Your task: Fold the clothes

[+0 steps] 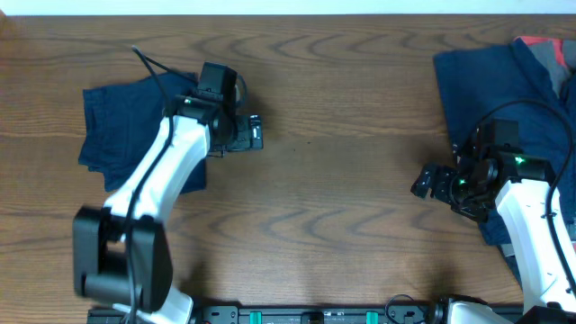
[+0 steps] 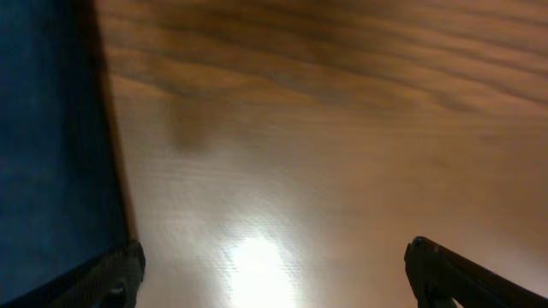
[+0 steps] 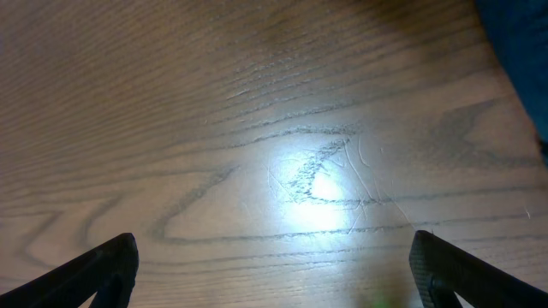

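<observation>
A folded navy garment point(image 1: 112, 126) lies at upper left, with more clothes point(image 1: 490, 81) heaped at upper right. The left gripper point(image 1: 256, 132) and right gripper point(image 1: 423, 184) hang spread wide, holding nothing, over the wooden table point(image 1: 342, 108).

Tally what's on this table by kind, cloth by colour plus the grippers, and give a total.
Navy cloth: 2, one garment at left, one heap at right (cannot tell how many pieces are in it).
Red and grey cloth: 1, at the heap's far corner.
Grippers: 2, left gripper and right gripper, both open.
Total: 5.
</observation>
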Controlling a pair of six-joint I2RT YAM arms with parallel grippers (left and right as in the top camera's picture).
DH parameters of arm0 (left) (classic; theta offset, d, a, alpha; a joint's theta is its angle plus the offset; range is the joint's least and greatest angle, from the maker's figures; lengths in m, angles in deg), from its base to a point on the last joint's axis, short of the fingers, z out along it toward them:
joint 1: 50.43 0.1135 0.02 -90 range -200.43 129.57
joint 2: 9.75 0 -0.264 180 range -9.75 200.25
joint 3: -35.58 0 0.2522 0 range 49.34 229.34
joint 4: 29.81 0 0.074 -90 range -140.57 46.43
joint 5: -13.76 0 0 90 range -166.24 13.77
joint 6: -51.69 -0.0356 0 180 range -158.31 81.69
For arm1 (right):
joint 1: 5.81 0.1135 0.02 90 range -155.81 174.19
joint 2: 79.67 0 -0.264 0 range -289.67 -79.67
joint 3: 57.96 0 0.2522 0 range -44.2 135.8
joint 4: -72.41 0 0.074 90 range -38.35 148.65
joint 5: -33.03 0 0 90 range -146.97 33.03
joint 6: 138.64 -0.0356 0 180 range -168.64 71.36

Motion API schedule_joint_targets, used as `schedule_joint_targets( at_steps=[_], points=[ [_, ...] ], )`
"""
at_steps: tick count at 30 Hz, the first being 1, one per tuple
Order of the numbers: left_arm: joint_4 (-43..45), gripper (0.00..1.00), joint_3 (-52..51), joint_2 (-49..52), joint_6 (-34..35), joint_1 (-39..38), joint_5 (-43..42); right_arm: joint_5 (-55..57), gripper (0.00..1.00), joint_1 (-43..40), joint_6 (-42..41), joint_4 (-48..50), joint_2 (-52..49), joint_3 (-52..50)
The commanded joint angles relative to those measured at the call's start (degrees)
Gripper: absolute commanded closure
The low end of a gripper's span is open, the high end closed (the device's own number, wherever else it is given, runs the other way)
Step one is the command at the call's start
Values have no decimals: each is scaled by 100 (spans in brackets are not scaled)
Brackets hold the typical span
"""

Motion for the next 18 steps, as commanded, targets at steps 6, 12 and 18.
schedule_joint_targets(
  at_steps=[6,12,18],
  points=[
    [221,2,-92,1084,-199,922,166,55,1,-46,111,0,68,70],
    [535,2,-66,1102,-199,1488,164,103,1,-48,109,11,68,68],
    [350,1,11,977,-332,1453,-688,105,1,-48,109,160,68,70]
  ],
)
